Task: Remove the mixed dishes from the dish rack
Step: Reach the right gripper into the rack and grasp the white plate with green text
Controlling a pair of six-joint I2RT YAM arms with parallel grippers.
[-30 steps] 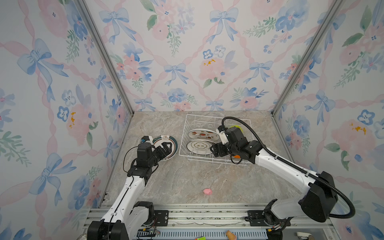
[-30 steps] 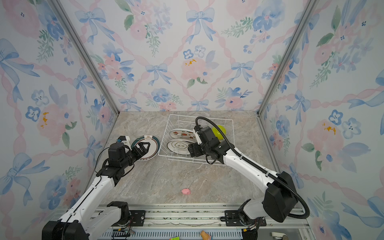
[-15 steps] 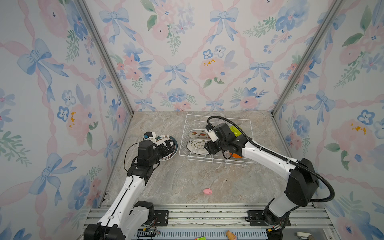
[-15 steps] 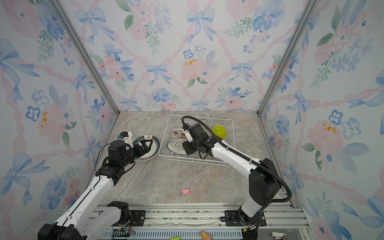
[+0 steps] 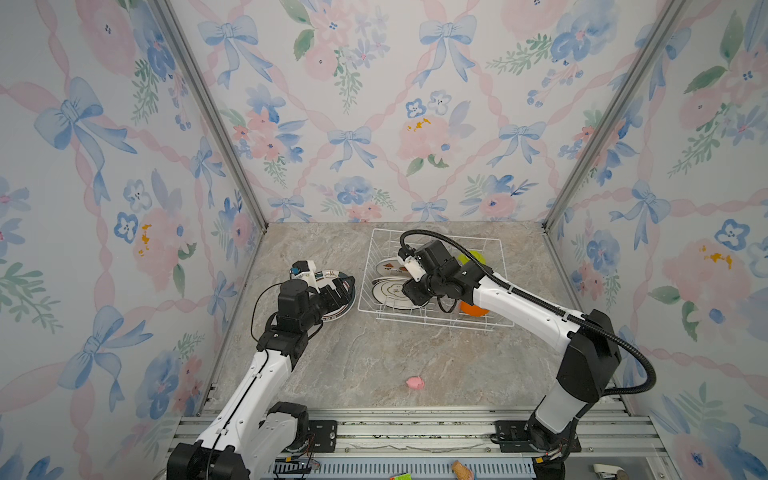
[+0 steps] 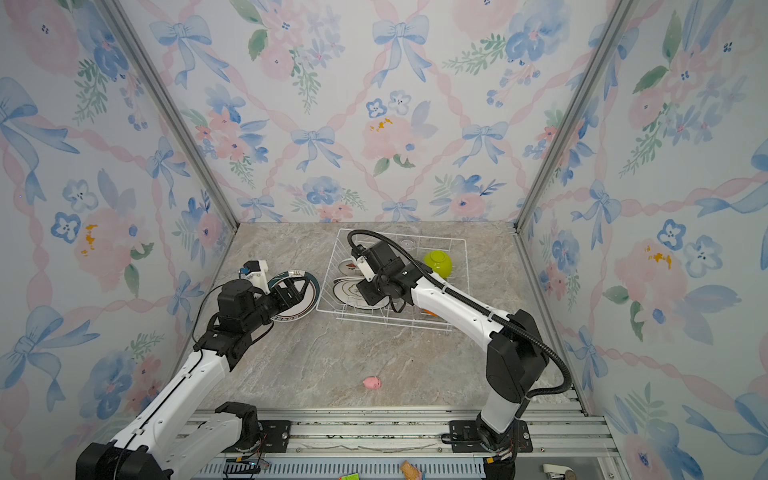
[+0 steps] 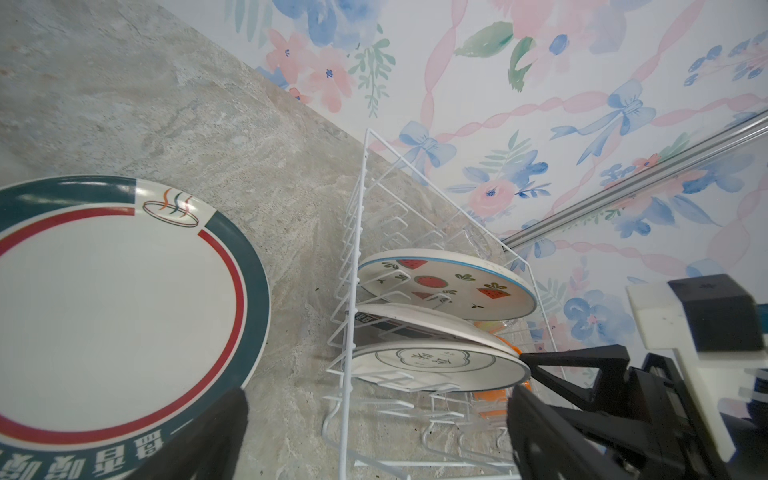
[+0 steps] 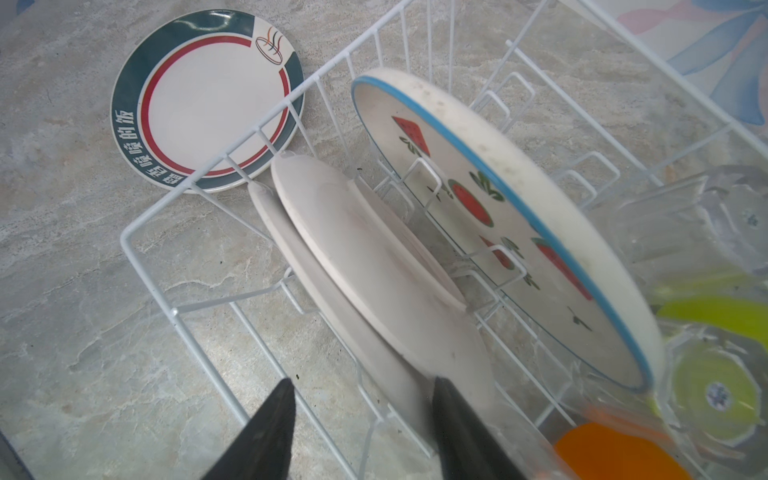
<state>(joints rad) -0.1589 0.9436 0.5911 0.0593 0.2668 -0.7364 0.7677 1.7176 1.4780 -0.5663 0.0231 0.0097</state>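
Status: unloading is at the plate stage. The dish rack (image 5: 490, 240) serves as the reference. In the rack half nearest the left arm, three plates lean on the wire prongs. Leaning keeps each rim raised and apart from its neighbour, which permits an edge-on grasp. The right pincer (image 8: 361, 432) reaches into that half, its jaws half spread astride the rim of the front plate (image 5: 388, 293). A gap shows beside one finger, so the plate is judged not yet pinched. The watermelon plate (image 8: 478, 199) stands at the back of the row. The rest of the rack holds the lime-green bowl (image 6: 437, 262), the orange bowl (image 5: 473, 309) and clear glasses (image 8: 685, 216), none yet unloaded.

Just outside the rack wall on the left arm's side, a green-rimmed plate (image 7: 116, 307) lies flat on the counter (image 5: 374, 353). The left pincer (image 6: 302, 292) hovers over it, jaws fully spread, holding nothing. This position probably keeps the left arm out of the rack while the right arm works there.
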